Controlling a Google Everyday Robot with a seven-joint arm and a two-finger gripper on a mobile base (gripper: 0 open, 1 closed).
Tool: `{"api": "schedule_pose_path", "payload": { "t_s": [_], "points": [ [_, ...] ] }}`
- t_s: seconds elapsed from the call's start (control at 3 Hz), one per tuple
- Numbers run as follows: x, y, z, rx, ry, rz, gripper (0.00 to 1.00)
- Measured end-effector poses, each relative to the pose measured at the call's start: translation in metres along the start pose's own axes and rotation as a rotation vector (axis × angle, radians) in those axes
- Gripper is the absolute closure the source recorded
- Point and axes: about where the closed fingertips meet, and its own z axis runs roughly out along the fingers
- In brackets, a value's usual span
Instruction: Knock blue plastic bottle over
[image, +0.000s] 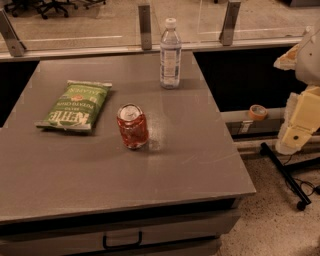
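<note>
Office lab (rolling chairs (50, 7), workbench (175, 165))

The gripper (295, 135) hangs off the right side of the table (200, 165), over the floor. From there to the blue plastic bottle (170, 55), upright at the far edge, the tabletop is open. The red can (132, 126) stands nearer the front, left of that path, and the green chip bag (75, 105) lies further left. A railing post (145, 22) rises close behind the bottle.
</note>
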Motion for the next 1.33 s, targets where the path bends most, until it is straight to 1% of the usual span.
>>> {"api": "schedule_pose_path", "payload": {
  "t_s": [0.33,0.67,1.0,1.33],
  "points": [
    [0.000,0.000,0.000,0.000,0.000,0.000,0.00],
    [-0.005,-0.008,-0.001,0.000,-0.052,0.012,0.00],
    [-0.028,-0.034,0.010,-0.012,-0.173,-0.018,0.00],
    [-0.054,-0.064,0.028,-0.033,-0.346,-0.019,0.00]
  ]
}}
